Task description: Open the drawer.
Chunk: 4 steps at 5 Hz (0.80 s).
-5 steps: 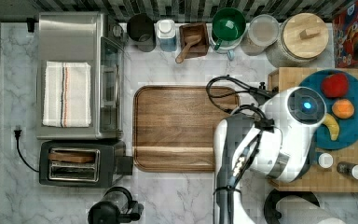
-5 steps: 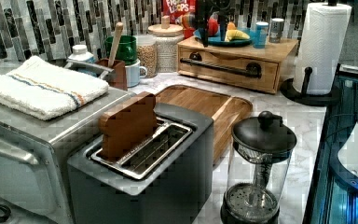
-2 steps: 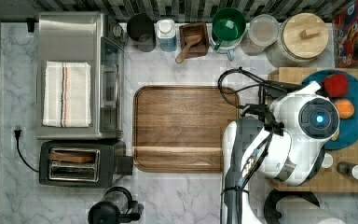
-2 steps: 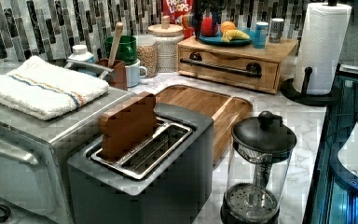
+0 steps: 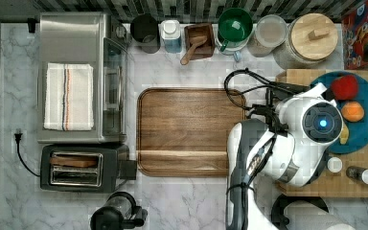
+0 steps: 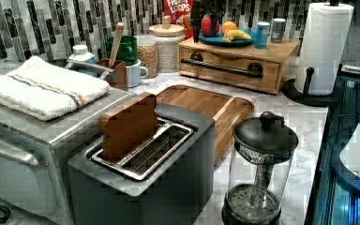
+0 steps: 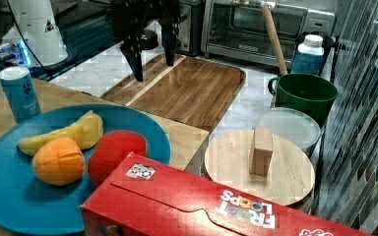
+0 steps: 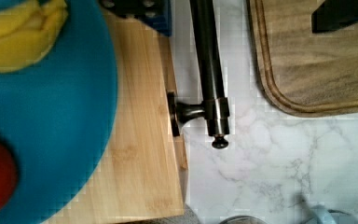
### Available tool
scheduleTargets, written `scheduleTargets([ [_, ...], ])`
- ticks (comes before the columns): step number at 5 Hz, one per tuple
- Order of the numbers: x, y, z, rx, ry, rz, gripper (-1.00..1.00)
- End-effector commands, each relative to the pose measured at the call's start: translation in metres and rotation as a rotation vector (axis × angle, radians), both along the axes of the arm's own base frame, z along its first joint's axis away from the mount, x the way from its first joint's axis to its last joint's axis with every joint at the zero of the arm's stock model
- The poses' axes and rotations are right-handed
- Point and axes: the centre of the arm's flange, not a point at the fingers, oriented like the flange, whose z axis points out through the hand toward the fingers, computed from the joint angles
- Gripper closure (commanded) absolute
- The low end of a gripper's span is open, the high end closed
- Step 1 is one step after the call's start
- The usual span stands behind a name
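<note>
The drawer is a light bamboo front set in a low bamboo box, and it sits flush and closed. Its long black bar handle runs across the front on two brackets. My gripper hangs open over the box's front edge, dark fingers pointing down, nothing held. From the wrist, the handle and one bracket lie below, between the spread fingers of the gripper, and apart from them. My white arm covers the gripper in the top view.
A darker brown wooden tray lies just in front of the drawer. On the box stand a blue plate with fruit and small shakers. A paper towel roll, a French press, a toaster and back-wall jars surround the area.
My arm has swung toward the top view's right, coming over the bamboo box and blue plate. The drawer has not moved.
</note>
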Motion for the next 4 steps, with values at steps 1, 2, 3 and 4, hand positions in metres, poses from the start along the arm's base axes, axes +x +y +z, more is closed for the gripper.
scheduleTargets([
  [1,-0.033,0.011,-0.078,0.039,0.084,0.014,-1.0],
  [2,-0.04,0.014,-0.08,-0.001,0.077,-0.013,-1.0],
  [3,-0.048,0.01,-0.079,-0.042,0.052,-0.005,-1.0],
  [4,-0.049,0.009,-0.083,-0.015,0.055,0.005,-1.0],
])
